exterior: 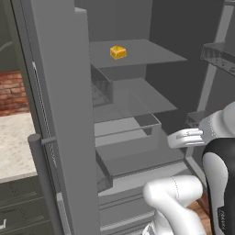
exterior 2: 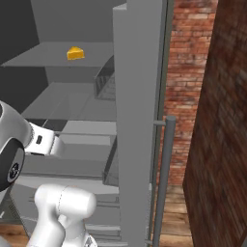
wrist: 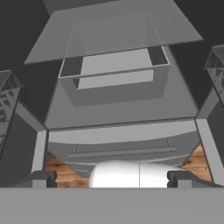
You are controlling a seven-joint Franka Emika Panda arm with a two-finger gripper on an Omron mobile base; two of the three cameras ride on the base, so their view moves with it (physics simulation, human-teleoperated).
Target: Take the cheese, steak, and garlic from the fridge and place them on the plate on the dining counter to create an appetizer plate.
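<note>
Brick wall (exterior 2: 185,72) and wood floor (wrist: 65,173) frame an open fridge (exterior: 59,114), its door (exterior 2: 135,120) swung wide with the bar handle (exterior 2: 164,178) on the outer face.

Nearest the cameras, the claw (wrist: 111,178) hangs low in front of the fridge, aimed into the lower part; its two tips sit far apart at the bottom of the hand view, jaws wide and holding nothing. Just ahead of it are the lower drawers (wrist: 122,140), then a clear bin (wrist: 113,74) below the middle shelf (exterior: 137,98), with door racks (wrist: 6,100) at either side.

Risks, as I judge them: the claw sits well under the level it needs, so a straight push forward would drive it into the drawer fronts or the bin edge instead of reaching any food. Rising inside the cavity could knock the wrist on the underside of a shelf, and a wide swing could clip a door rack or the door. The cheese is small and blocky; a pinch near a slanted face could let it squirt away toward the back wall.

Farthest off, the cheese (exterior: 118,52) lies alone on the top shelf (exterior 2: 58,54), near its middle, well above and beyond the claw, apart from it by two shelf levels. I cannot find steak or garlic on the shelves that show.
</note>
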